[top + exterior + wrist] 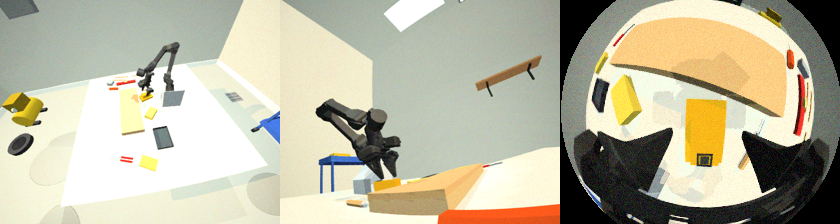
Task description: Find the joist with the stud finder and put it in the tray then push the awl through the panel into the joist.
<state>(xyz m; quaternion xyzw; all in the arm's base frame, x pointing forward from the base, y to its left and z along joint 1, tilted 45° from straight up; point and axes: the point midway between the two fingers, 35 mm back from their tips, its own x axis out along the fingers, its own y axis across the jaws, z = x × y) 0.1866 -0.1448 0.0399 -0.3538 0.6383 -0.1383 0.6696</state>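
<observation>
The yellow-orange stud finder (146, 97) (387, 185) (705, 117) stands on the table beside the floor panel (130, 112) (426, 185) (667, 47). My gripper (149, 93) (388, 177) (708, 133) is open and empty, pointing down just above the stud finder, its fingertips on either side of it in the wrist view. The awl, with its wooden handle (355, 203) (744, 160) and thin metal shaft, lies on the table beyond one finger, near the panel's end. The dark tray (164, 138) (600, 95) stands apart from the panel. The joist is hidden.
A yellow block (150, 113) (624, 102) lies near the stud finder, and a grey upright piece (173, 98) stands beside the arm's base. A flatter yellow block (149, 163) and a red-handled tool (126, 157) lie beyond the tray. A red bar (126, 82) (801, 105) lies past the panel's far end.
</observation>
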